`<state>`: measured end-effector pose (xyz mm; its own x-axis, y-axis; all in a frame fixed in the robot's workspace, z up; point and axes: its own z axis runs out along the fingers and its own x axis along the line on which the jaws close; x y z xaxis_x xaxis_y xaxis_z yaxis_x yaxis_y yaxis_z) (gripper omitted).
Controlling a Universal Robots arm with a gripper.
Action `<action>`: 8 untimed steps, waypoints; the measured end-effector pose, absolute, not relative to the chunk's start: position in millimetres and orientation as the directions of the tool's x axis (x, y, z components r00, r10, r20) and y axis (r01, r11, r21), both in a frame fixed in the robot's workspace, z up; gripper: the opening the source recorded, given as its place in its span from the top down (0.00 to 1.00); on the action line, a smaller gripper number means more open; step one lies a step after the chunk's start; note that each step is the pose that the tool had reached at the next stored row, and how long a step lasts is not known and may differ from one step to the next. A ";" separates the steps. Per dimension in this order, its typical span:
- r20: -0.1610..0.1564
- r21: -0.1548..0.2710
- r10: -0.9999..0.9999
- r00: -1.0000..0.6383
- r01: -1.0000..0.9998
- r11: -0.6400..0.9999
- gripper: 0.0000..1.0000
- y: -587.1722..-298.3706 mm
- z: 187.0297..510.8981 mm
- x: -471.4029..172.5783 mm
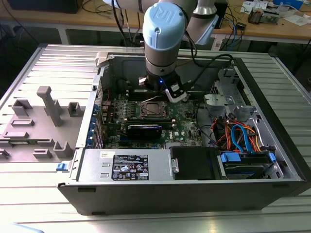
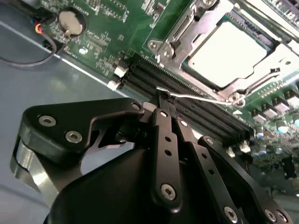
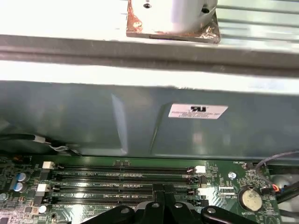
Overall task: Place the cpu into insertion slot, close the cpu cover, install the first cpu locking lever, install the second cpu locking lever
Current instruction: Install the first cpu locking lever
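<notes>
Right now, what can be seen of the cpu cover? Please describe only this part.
The cpu cover is a thin silvery metal frame with a big square cut-out, through which the pale grey top of the cpu shows. It appears lowered flat on the green board, beside the long memory slots. A thin wire locking lever runs along its edge on that side; the gripper is shut on that lever's end.

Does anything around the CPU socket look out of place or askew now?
Yes. In the second wrist view one thin locking lever juts out over the memory slots, unlatched, its end at the tip of the shut gripper. The cpu lies flat under the cpu cover.
</notes>
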<state>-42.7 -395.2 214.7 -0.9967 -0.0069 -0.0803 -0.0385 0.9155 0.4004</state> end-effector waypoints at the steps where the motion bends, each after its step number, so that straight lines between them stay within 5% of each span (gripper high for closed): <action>1: -0.080 0.400 -0.007 -0.997 -0.038 0.916 0.89 -395.2 218.0 -42.7; 8: -0.080 0.400 -0.007 -0.997 -0.038 0.916 0.89 -395.1 228.9 -42.7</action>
<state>-42.7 -395.1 228.9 -0.9968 -0.0068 -0.0801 -0.0384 0.9155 0.4005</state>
